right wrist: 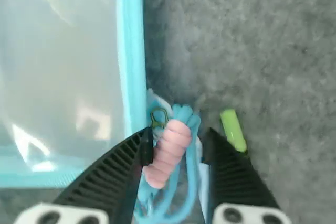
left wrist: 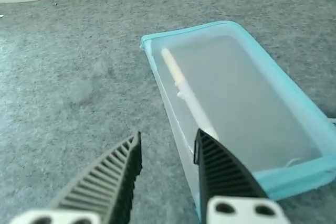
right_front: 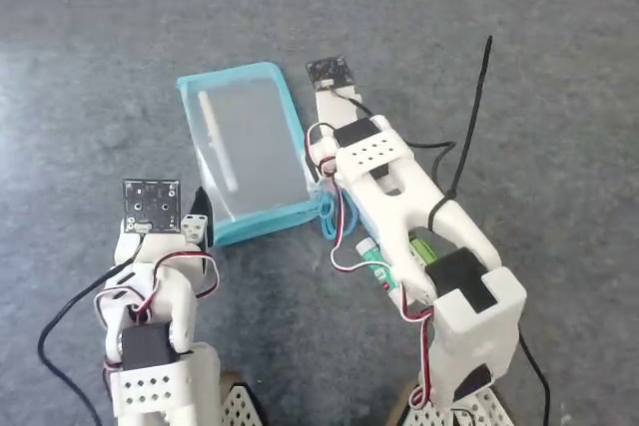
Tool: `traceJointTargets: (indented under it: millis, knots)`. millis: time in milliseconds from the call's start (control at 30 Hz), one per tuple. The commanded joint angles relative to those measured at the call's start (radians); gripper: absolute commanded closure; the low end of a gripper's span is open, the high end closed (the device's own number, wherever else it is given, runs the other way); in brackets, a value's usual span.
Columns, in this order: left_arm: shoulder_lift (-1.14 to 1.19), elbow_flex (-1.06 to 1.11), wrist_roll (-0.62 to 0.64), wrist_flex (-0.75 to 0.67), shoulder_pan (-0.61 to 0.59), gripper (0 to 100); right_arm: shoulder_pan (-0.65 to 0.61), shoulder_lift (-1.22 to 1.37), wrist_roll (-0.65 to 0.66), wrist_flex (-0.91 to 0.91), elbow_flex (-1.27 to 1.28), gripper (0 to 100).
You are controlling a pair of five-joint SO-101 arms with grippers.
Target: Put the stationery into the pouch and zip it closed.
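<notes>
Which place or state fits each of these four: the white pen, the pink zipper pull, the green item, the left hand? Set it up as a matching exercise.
Things:
1. white pen
2. pink zipper pull
3. green item
4. left hand

Places or states:
A. open, by the pouch's near edge
B. on the carpet, outside the pouch
C. between the right hand's fingers
D. inside the pouch

Pairs: 1-D; 2-C; 3-B; 4-A.

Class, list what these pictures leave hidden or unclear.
Green item: high view, mostly hidden under the right arm.
Pouch: right wrist view, cut off by the picture's edges.
Pen: left wrist view, blurred through the pouch wall.
</notes>
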Motion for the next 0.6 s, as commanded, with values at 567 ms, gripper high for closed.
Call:
traceJointTargets:
  millis: [567]
  knots:
    - [-0.015,-0.004,-0.011,-0.038,0.002,84,0.001,-0.493,0.084,0.033,0.273,77.6]
